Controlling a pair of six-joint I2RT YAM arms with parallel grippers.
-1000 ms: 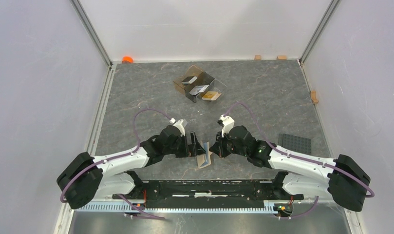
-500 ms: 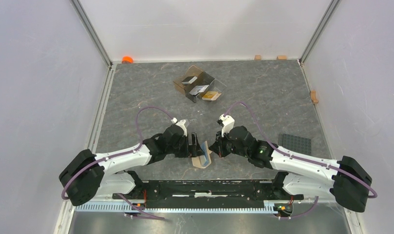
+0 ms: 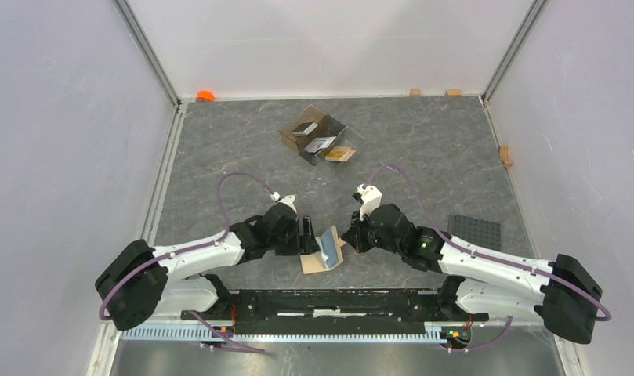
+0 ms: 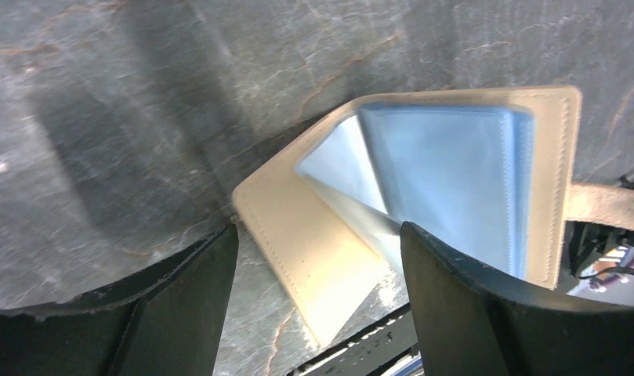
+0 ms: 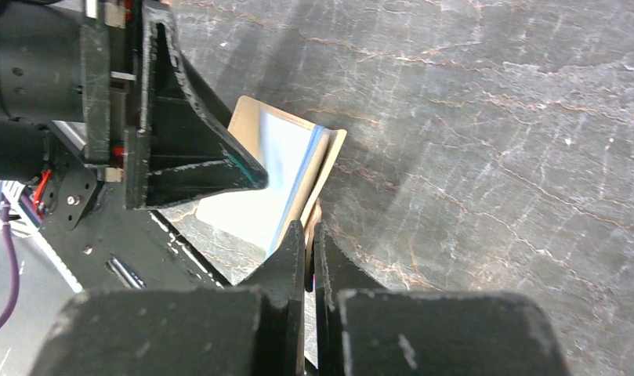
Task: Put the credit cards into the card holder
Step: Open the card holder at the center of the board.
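Observation:
The tan card holder [image 3: 321,252] lies half open on the table between the arms, its light blue pockets [image 4: 447,180] facing up. My right gripper [image 3: 347,237] is shut on its snap tab [image 5: 313,219] and holds the right flap raised. My left gripper [image 3: 306,235] is open, its fingers [image 4: 196,305] astride the lower tan flap [image 4: 321,258] without gripping it. The credit cards lie in the clear box at the back: a dark one [image 3: 303,128], a silver one [image 3: 321,143] and an orange-gold one [image 3: 339,153].
The clear brown-tinted divided box [image 3: 296,142] sits at the back centre. A black studded plate [image 3: 476,231] lies at the right. An orange object [image 3: 205,95] and small wooden blocks [image 3: 414,92] [image 3: 505,155] lie along the walls.
The card holder has opened out: its lower flap now lies flat towards the near edge and the blue pockets show. Both grippers have shifted slightly.

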